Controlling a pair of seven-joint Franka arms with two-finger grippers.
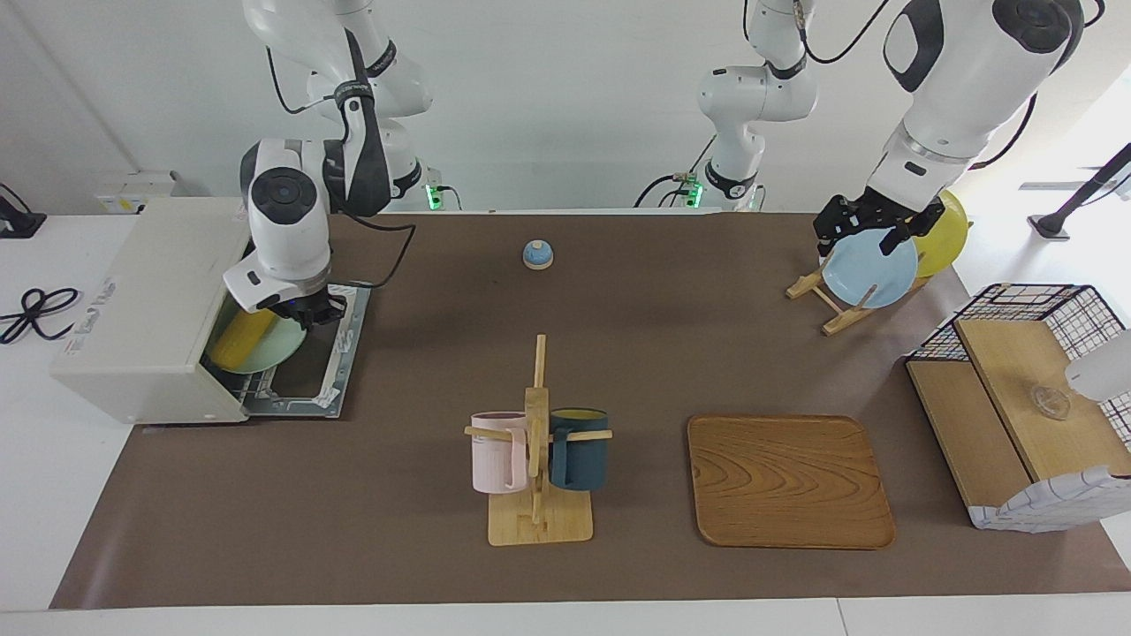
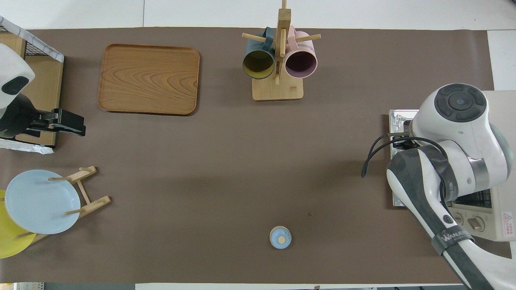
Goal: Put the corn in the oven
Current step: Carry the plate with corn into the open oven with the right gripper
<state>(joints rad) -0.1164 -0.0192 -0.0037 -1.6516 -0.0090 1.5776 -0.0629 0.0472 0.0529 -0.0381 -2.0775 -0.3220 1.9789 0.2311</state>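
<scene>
The right gripper (image 1: 311,311) hangs at the mouth of the boxy cream oven (image 1: 150,309), just above the rim of a pale green plate (image 1: 278,346); whether its fingers are parted or closed on anything cannot be told. On that round plate, inside the oven, lies the smooth yellow corn (image 1: 240,340), its long axis running from about one o'clock to seven o'clock in the facing view. The left gripper (image 1: 870,226) waits over a glossy blue plate (image 1: 870,269) in a wooden rack (image 1: 817,287), its fingers wide open.

Tray (image 1: 789,481), mug rack (image 1: 537,442), maybe bell (image 1: 538,254).
</scene>
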